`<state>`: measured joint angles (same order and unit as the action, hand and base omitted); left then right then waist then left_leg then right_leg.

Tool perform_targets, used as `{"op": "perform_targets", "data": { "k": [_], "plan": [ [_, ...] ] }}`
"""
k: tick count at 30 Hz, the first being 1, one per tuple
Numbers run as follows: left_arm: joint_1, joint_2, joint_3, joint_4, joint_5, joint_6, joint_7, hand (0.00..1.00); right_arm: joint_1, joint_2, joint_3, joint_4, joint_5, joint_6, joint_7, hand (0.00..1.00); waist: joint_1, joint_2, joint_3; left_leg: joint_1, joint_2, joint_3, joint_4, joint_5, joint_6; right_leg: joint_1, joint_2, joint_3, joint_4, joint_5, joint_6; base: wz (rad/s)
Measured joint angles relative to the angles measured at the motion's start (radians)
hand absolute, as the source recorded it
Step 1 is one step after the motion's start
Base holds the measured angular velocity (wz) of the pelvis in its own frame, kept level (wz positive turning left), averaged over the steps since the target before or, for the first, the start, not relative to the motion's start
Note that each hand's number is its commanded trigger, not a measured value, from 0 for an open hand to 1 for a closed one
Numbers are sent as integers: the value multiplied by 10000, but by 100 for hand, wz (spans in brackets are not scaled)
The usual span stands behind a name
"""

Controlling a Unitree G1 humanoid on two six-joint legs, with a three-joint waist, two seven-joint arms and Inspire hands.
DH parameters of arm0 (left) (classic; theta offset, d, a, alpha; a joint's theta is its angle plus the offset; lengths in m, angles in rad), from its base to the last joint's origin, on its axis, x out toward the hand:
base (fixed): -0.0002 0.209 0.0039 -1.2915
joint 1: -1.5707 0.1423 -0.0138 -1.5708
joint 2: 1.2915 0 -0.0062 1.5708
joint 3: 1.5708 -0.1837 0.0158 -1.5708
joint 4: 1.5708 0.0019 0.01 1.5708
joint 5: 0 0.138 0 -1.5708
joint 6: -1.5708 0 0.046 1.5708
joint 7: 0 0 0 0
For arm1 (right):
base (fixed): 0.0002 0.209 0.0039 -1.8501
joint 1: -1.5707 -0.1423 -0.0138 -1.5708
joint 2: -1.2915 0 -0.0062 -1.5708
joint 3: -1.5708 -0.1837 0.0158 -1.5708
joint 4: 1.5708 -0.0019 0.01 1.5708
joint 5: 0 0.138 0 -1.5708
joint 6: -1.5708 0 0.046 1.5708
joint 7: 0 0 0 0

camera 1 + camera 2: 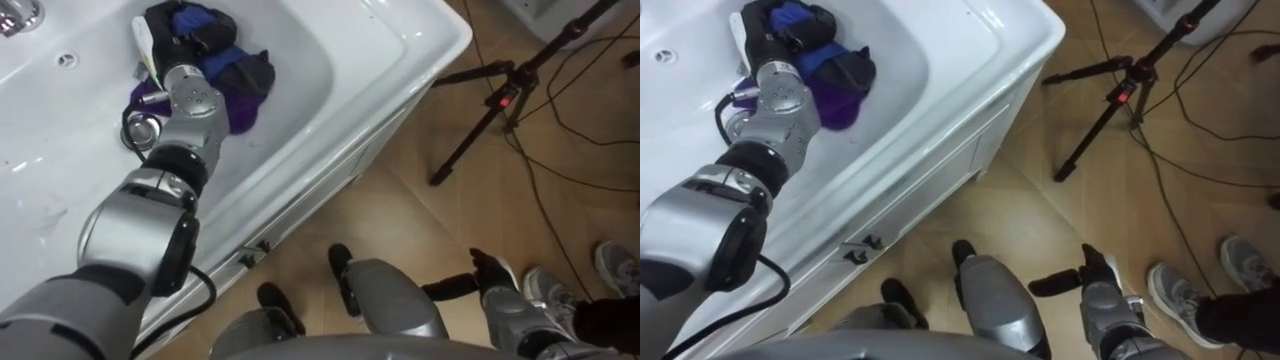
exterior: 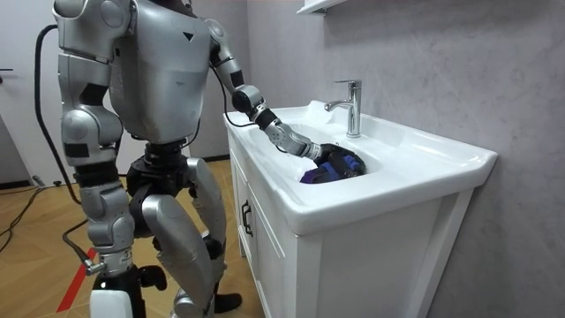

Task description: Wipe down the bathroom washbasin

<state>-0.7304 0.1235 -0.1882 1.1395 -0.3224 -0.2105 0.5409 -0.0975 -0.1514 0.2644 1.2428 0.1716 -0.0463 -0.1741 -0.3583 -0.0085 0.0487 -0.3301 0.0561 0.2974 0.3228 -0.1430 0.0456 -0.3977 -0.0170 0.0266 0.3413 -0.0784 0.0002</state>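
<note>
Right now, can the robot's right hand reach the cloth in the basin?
Probably not: the right hand hangs low over the floor, away from the basin, and the left hand grips the cloth.

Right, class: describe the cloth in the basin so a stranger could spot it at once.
Find the white basin with the chrome tap. In its bowl, the left hand grips a bunched cloth. It is blue and purple against plain white.

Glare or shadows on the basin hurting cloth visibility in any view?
Left eye view: mild sheen along the basin rim, none over the cloth; the dark left hand blends into the cloth's dark folds. Room view: even light, soft shade inside the bowl, bright highlights on the tap, cloth easy to pick out.
</note>
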Motion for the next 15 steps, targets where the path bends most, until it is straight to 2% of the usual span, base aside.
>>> {"op": "perform_targets", "data": {
  "k": [5, 15],
  "plan": [
    [0, 1, -143, -122, -12, 0, -39, 100, -8, -54, 223, 67, 193, -106, 42, 0, -10, 177, 83, -61, -5, -34, 38, -18, 23, -31, -18, -42, 8, -13, 16, 3],
    [20, 84, -143, -80, 29, -31, -37, 100, 55, -96, 275, 58, 198, -60, 99, 0, -5, 131, 113, -3, -16, 12, -53, -17, 24, -16, -56, -96, 25, -30, 13, 0]
  ]
}}
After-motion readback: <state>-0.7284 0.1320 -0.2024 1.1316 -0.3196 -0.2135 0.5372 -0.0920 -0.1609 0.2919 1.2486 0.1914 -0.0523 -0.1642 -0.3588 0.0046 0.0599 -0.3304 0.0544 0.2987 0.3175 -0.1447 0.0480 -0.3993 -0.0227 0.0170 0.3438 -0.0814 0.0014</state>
